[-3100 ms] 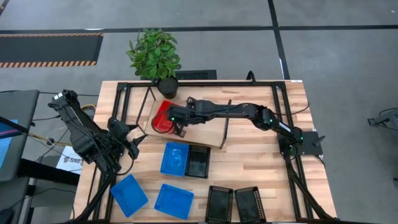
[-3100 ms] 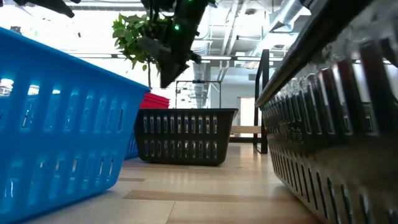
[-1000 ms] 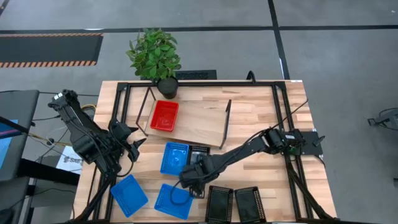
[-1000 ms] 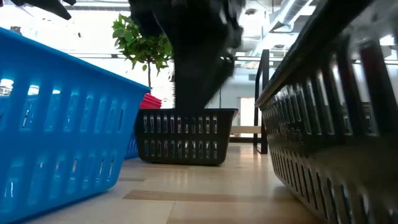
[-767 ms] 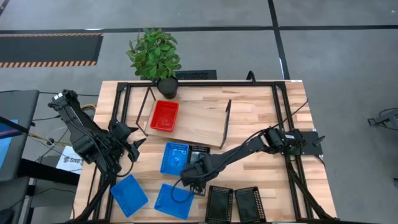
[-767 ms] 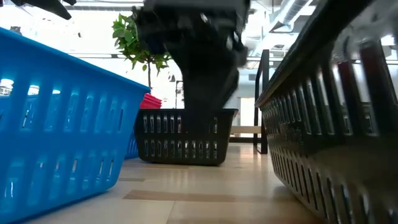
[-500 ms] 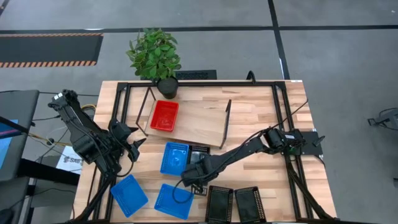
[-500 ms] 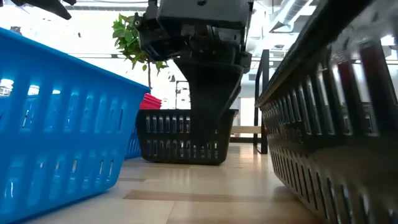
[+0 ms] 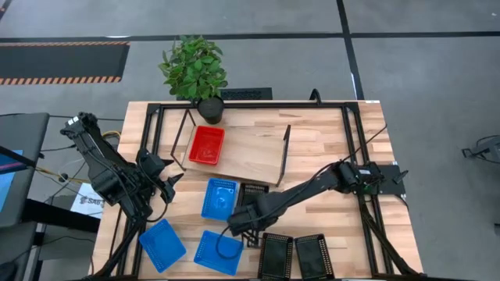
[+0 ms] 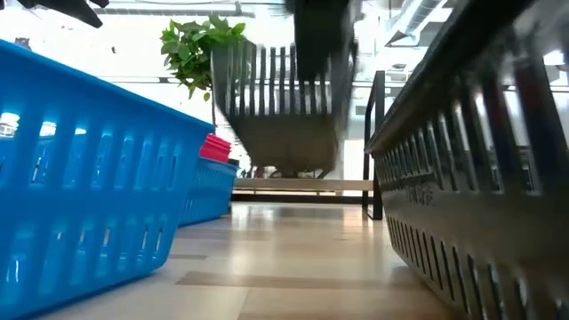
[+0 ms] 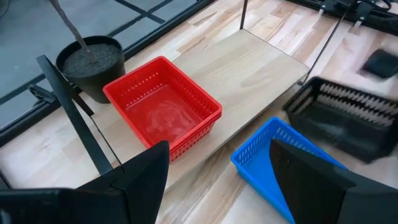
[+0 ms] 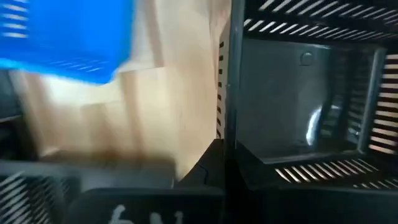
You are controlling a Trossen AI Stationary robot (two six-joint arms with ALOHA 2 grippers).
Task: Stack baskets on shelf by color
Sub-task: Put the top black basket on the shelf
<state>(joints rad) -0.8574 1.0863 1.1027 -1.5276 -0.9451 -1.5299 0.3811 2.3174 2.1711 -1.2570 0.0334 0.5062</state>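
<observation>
My right gripper [image 9: 244, 226] reaches to the table's near middle and is shut on a black basket [image 10: 280, 111], which hangs in the air, tilted. A red basket [image 9: 207, 145] sits on the left end of the wooden shelf [image 9: 254, 156]. One blue basket [image 9: 219, 197] lies just in front of the shelf, and two more [image 9: 162, 243] [image 9: 217, 251] lie near the front edge. Two black baskets [image 9: 275, 256] [image 9: 312, 256] stand side by side at the front edge. My left gripper [image 9: 160, 183] waits open at the table's left side, off the shelf. My right gripper holds the black basket by its near end wall [image 12: 233, 106], coming from above. One finger [image 12: 208, 165] shows outside that wall; the other is lost against the black mesh. The basket is lifted clear of the table and tilted [image 10: 280, 111].
A potted plant [image 9: 195, 70] stands at the far edge behind the shelf. A black metal frame [image 9: 258, 104] runs around the table. The middle and right end of the shelf board [image 9: 258, 148] are bare wood, and so is the table top just right of the shelf.
My right gripper has come down on the black basket beside the blue one and raised it. The basket rested flat on the table a second ago; now it is lifted clear and tipped. The left arm has kept still.
</observation>
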